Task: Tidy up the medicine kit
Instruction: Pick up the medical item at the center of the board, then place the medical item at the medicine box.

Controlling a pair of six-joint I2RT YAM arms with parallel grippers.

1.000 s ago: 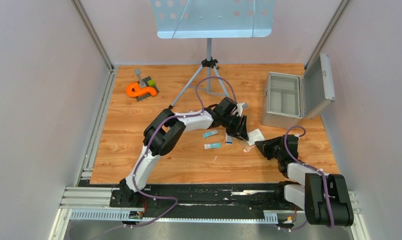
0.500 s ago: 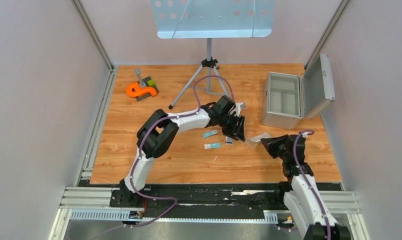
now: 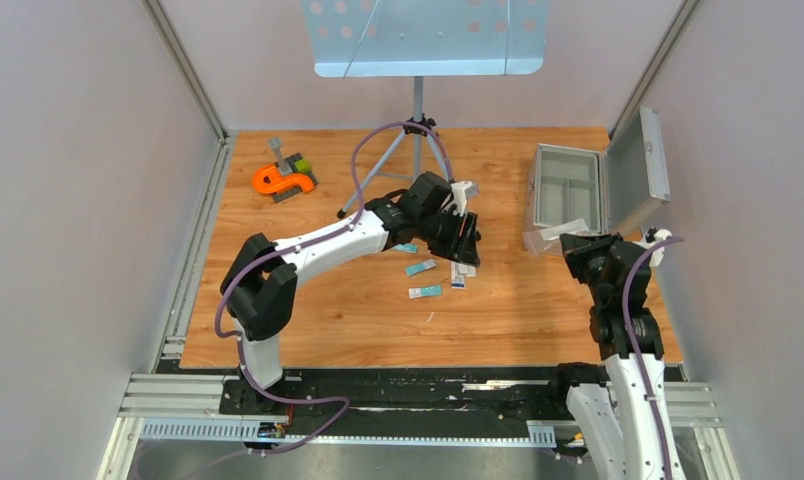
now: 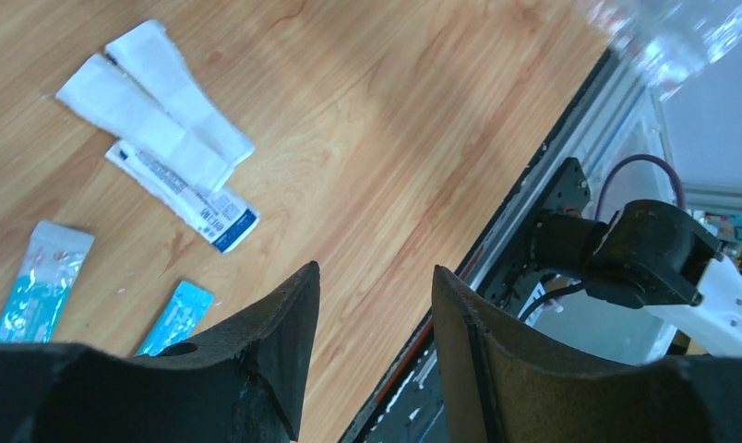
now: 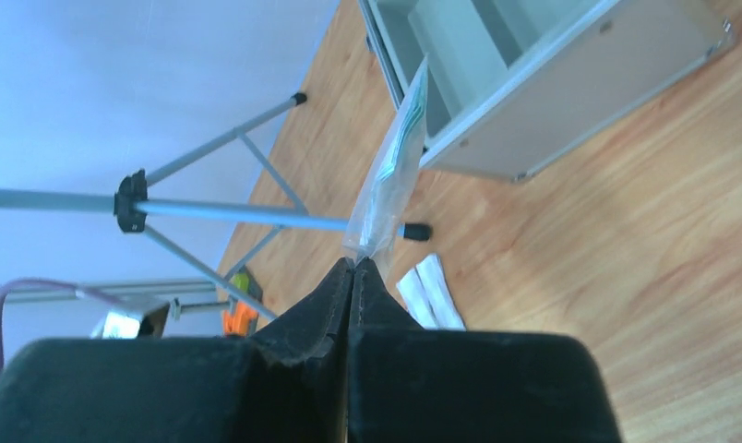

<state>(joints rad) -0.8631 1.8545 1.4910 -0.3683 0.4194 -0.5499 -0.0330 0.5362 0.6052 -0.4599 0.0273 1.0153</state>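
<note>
The medicine kit (image 3: pixel 568 195) is a silver-grey case at the back right, its lid (image 3: pixel 638 170) swung open; the right wrist view looks into the medicine kit (image 5: pixel 533 74) and its grey compartments. My right gripper (image 3: pixel 570 245) is shut on a clear plastic packet (image 3: pixel 551 236), held in the air just in front of the case. In the right wrist view the packet (image 5: pixel 390 175) sticks up from my right gripper (image 5: pixel 352 263). My left gripper (image 3: pixel 465 240) hangs open and empty over the loose packets; in its own view the left gripper (image 4: pixel 372 277) holds nothing.
On the table lie teal sachets (image 3: pixel 420 267) (image 4: pixel 40 281), two white packets (image 4: pixel 155 101) and a blue-ended strip (image 3: pixel 459 276) (image 4: pixel 187 198). A music-stand tripod (image 3: pixel 418 130) stands at the back centre. An orange object (image 3: pixel 283 180) sits at the back left.
My right gripper has shut on the clear packet, lifted it off the table and carried it back and to the right, up to the case. The left arm drew back and slightly left.
</note>
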